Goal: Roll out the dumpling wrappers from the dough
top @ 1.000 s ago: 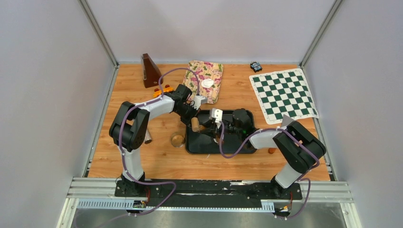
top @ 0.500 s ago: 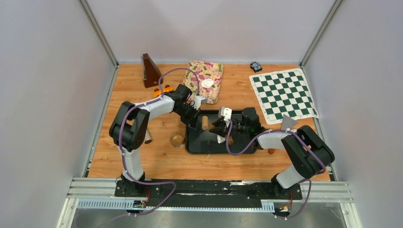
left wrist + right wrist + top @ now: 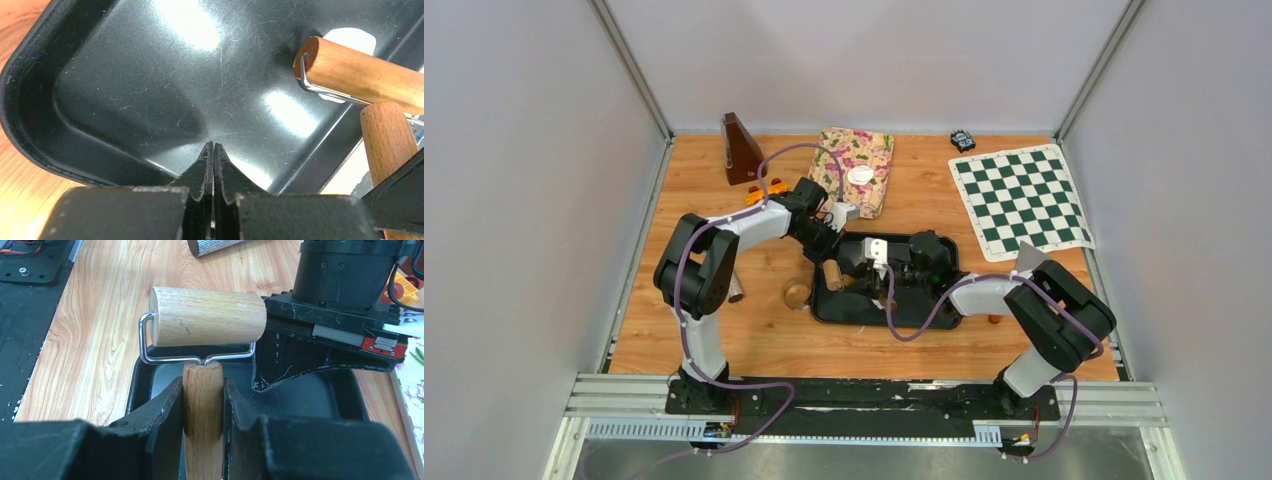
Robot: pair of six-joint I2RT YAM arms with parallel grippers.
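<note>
The right jaws are clenched on the wooden handle of the roller, its drum over the left end of the black tray. The left jaws are pressed together, empty, tips just beside the drum. The dough for the dumpling wrappers lies in the tray, apart from both jaws.

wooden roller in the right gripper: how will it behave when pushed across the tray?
Probably rigid: solid wood drum on a wire yoke. Drum should spin freely, so it rolls rather than drags. The smooth round handle may twist in the right gripper.
</note>
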